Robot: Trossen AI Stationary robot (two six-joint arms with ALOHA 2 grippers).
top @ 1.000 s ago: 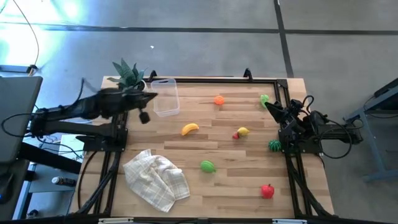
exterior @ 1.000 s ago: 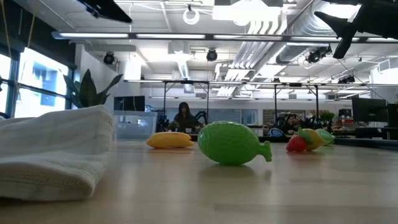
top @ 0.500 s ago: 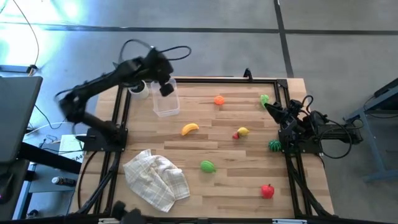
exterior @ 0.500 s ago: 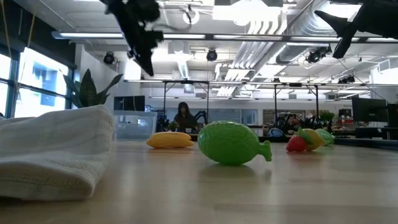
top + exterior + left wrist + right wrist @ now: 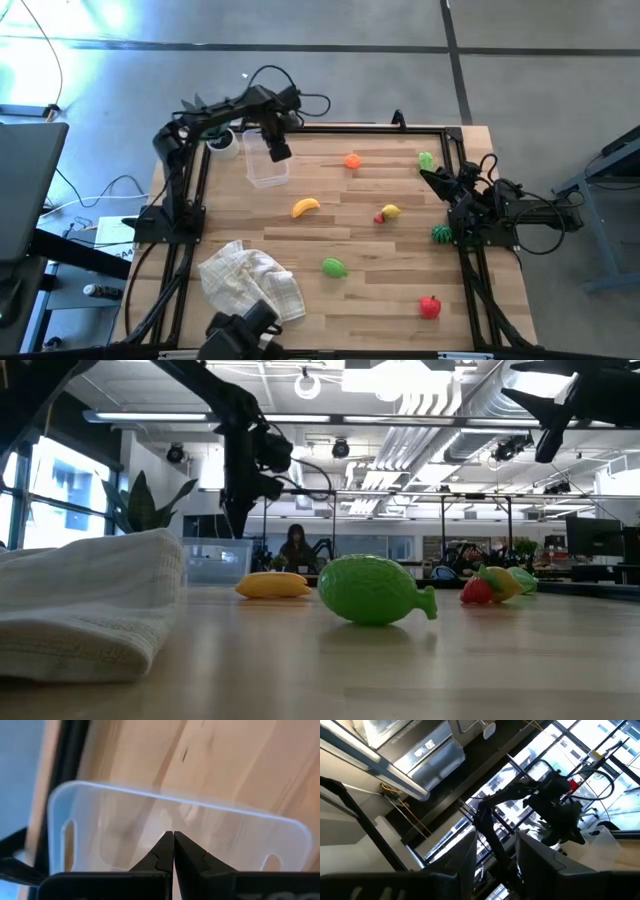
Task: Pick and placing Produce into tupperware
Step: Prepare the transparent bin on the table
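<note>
The clear tupperware (image 5: 266,165) stands on its base at the far left of the table. My left gripper (image 5: 278,152) hangs over it, pointing straight down with its fingers shut (image 5: 173,834); in the low view it (image 5: 237,525) ends just above the tub (image 5: 215,560), and I cannot tell whether they touch. The produce lies loose on the wood: orange (image 5: 352,160), banana (image 5: 305,207), lemon (image 5: 390,211), a light green piece (image 5: 334,267), a red one (image 5: 430,307). My right gripper (image 5: 428,174) waits at the right edge, tilted upward, open and empty (image 5: 495,842).
A crumpled white cloth (image 5: 250,283) lies at the near left. More green produce (image 5: 426,159) (image 5: 442,234) sits by the right arm,. A small white pot (image 5: 222,143) stands to the left of the tub. A black frame (image 5: 330,129) rims the table.
My left arm has swung from the table's left edge out over the far left corner, then come down toward the tupperware. Its gripper has tipped from near level to pointing straight down.
</note>
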